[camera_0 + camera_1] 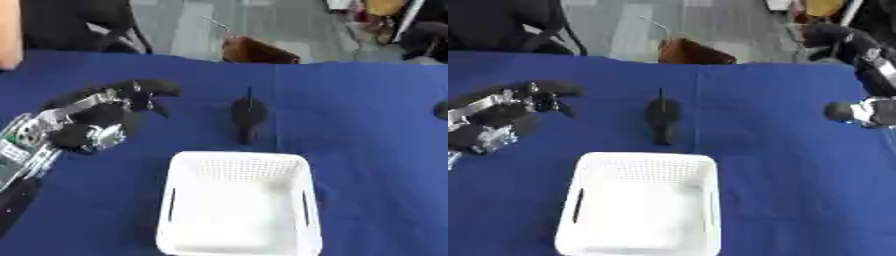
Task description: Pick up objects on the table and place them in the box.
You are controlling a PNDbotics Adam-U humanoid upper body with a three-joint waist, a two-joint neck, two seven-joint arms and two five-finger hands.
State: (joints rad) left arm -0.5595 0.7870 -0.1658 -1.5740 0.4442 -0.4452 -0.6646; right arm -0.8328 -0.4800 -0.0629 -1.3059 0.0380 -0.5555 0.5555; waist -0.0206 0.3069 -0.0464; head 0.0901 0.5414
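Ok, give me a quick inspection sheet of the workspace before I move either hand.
Surface: blue cloth covers the table.
Job's things: white perforated box, near edge, nothing seen inside; one dark object with a thin stem lies just beyond it, touching neither hand.
Clutter: nothing seen.
Hands: left hand at left, fingers curled, holding nothing; right hand at the right edge, fingers cannot be made out.
Cables: nothing seen.
Surroundings: brown bag on the floor past the far edge; chair legs beside it.
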